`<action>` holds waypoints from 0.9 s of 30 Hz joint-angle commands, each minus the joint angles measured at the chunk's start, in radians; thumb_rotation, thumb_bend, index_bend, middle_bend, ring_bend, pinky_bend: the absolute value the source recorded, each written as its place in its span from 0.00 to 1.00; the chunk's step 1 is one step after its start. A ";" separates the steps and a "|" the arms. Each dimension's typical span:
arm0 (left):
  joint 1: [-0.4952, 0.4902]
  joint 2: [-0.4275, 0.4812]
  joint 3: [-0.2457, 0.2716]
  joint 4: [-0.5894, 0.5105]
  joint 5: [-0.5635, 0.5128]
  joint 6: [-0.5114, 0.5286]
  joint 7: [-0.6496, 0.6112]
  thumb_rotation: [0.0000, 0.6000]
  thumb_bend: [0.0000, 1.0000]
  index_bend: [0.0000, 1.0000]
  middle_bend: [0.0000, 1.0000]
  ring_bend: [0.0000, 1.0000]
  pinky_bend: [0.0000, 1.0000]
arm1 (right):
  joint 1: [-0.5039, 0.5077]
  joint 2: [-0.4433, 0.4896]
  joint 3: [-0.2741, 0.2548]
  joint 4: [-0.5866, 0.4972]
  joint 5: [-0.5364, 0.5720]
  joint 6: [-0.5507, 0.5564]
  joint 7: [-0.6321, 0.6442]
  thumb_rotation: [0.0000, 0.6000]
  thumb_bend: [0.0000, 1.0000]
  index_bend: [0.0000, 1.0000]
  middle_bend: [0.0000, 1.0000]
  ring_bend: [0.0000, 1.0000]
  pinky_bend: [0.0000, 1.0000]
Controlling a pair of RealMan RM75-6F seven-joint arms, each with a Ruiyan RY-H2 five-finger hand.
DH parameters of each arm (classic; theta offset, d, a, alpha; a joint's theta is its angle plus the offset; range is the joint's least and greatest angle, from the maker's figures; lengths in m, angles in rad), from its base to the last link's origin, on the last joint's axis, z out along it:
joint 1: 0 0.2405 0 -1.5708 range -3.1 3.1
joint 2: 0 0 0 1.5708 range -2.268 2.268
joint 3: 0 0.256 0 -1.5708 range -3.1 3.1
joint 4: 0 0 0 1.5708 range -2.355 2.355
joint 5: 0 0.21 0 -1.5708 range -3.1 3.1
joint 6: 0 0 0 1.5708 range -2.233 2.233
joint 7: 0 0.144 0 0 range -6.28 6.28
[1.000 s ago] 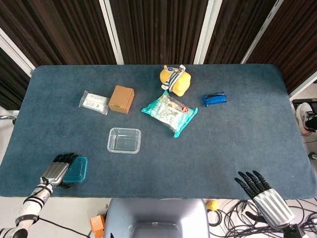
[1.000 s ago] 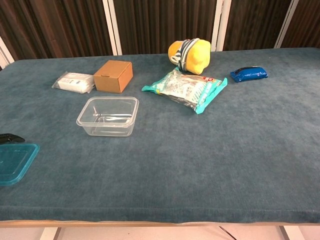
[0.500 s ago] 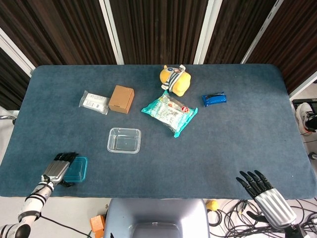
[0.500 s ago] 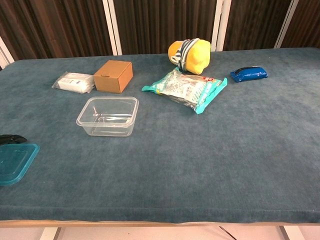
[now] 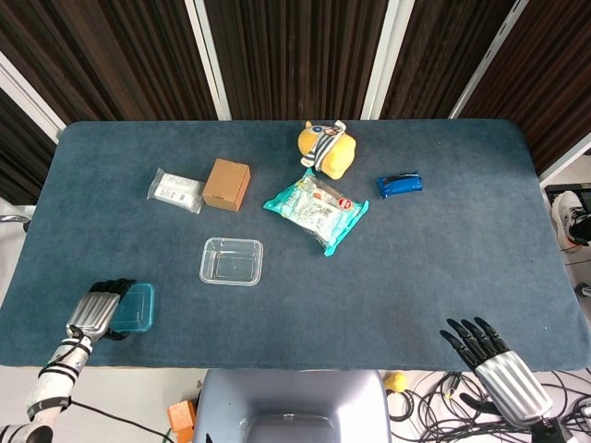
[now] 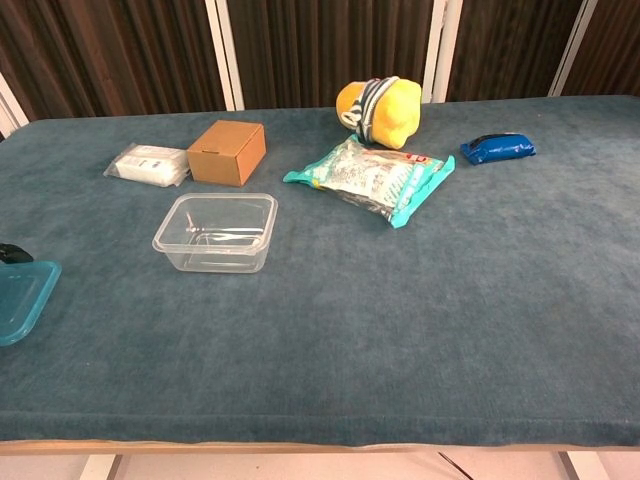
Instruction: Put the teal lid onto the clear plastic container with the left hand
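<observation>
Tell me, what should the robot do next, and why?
Probably lift the teal lid and carry it right toward the clear plastic container. The left hand grips the lid near the table's front-left corner, and the container stands open, apart from it.

lab test bench | blue felt table (image 5: 443, 249) | floor cables (image 5: 434, 392)

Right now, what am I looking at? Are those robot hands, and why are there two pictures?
Yes, it's a robot with two arms and finger hands. One picture looks down from its head, the other looks out from its chest. Its left hand holds a teal lid at the table's near edge. Its right hand is open, holding nothing. Also there: a clear container, a brown box, a white packet, a yellow plush toy, a snack bag, and a blue wrapper.
</observation>
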State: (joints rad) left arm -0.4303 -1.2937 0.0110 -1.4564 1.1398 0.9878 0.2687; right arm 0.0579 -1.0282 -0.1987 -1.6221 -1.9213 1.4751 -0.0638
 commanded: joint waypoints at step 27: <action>-0.400 0.031 -0.239 -0.210 -0.400 -0.171 0.258 1.00 0.25 0.46 0.80 0.59 0.24 | 0.063 0.023 0.012 -0.021 0.070 -0.112 0.062 1.00 0.06 0.00 0.00 0.00 0.00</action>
State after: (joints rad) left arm -0.7767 -1.2160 -0.2154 -1.7137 0.8000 0.8568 0.4933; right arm 0.1167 -1.0075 -0.1881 -1.6416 -1.8560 1.3676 -0.0056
